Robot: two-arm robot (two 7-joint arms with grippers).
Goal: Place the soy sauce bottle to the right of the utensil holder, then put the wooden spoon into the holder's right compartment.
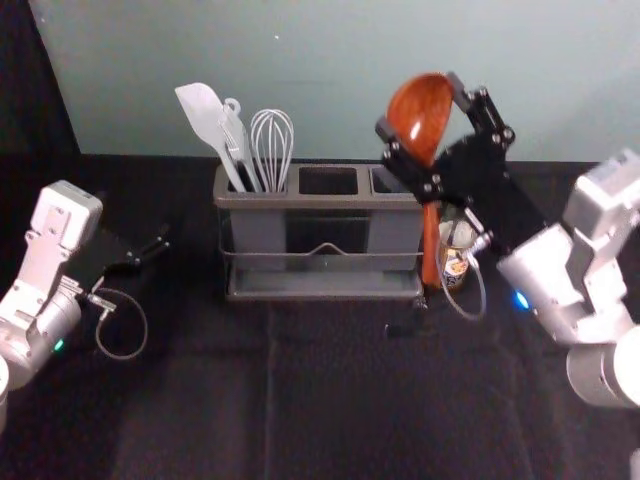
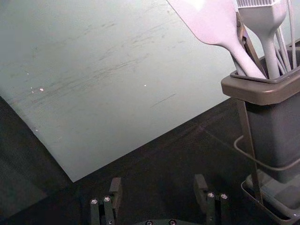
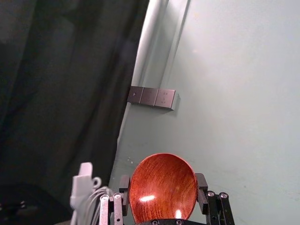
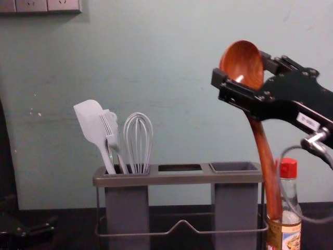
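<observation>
Bottle (image 4: 292, 235) stands right of the holder (image 4: 179, 179), utensils (image 4: 93, 127) in its left compartment.

We find open air over the utensil holder's (image 4: 179, 178) middle compartment (image 4: 180, 167) and right compartment (image 4: 234, 208) for the right gripper (image 1: 419, 106) to cross, whereas the spatula (image 4: 90, 122), brush (image 4: 111, 130) and whisk (image 4: 138, 140) obstruct the space above the left compartment (image 4: 127, 211), and the soy sauce bottle (image 4: 292, 232) restricts clearance just beside the holder's right end.
</observation>
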